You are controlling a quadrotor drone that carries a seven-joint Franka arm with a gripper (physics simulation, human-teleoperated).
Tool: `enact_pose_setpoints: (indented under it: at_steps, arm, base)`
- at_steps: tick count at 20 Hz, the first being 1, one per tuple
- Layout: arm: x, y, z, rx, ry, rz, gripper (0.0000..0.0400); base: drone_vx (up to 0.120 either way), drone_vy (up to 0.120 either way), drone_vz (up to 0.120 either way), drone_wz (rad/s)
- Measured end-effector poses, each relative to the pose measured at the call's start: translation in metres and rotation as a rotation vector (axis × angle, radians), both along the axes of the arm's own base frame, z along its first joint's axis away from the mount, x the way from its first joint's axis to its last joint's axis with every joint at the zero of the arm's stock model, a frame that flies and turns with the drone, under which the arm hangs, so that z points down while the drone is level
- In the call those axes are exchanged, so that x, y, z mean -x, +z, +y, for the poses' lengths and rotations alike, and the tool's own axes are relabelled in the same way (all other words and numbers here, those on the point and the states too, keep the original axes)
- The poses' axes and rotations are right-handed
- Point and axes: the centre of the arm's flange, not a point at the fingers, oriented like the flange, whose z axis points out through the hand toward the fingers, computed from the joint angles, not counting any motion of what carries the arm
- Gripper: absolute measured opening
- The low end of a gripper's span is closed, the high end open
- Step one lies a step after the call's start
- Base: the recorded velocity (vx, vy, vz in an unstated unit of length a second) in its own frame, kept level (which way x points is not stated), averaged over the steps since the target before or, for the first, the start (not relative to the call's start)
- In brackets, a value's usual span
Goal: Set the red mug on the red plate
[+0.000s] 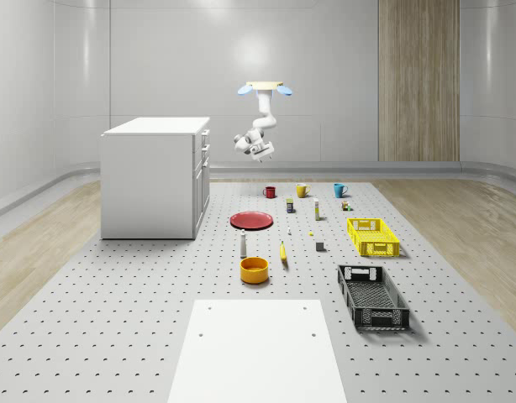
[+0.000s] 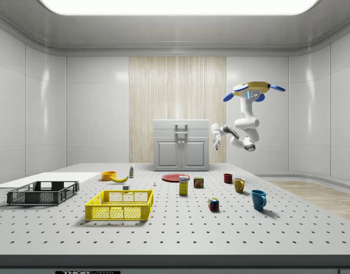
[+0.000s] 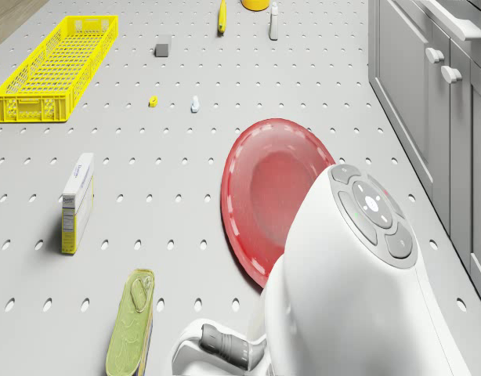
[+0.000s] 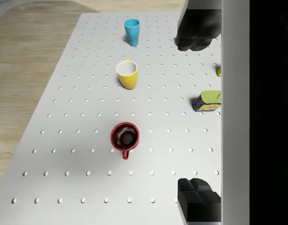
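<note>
The red mug [image 1: 270, 191] [image 2: 227, 178] [image 4: 125, 136] stands upright on the perforated table, handle out to one side. The red plate [image 1: 251, 220] [image 2: 175, 177] [image 3: 276, 188] lies flat a short way off, nearer the whole-scene camera. The drone [image 1: 262, 86] [image 2: 253, 89] hovers high above the mug's end of the table. Its arm hangs down, and my gripper [image 1: 262, 153] [image 2: 216, 142] [image 4: 184, 112] is well above the mug, open, with nothing between its fingers [image 4: 198, 28]. In the wrist view the mug sits off to one side of the gap.
A yellow mug [image 1: 301, 191] [image 4: 127, 74] and a blue mug [image 1: 339, 190] [image 4: 132, 32] stand in line with the red one. A white cabinet [image 1: 157, 176] flanks the plate. A can [image 3: 131, 321], a box [image 3: 77, 201], yellow crate [image 1: 373, 236], black crate [image 1: 372, 295] and orange bowl [image 1: 254, 269] lie around.
</note>
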Motion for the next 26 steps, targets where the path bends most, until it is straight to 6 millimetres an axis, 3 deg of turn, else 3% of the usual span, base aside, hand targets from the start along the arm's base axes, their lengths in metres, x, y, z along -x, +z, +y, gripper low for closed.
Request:
enact_pose_setpoints:
  at_steps: [6,14,26]
  arm:
    - [0.0,-0.005,-0.021,0.22,-0.006,0.005,0.04]
    - [0.0,-0.006,-0.03,0.307,-0.008,0.008,0.04]
    - [0.0,-0.007,-0.032,0.33,-0.008,0.009,0.04]
  base:
    - [-0.12,0.0,-0.12,0.0]
    - [-0.115,0.0,-0.12,0.0]
    - [0.0,0.107,-0.12,0.0]
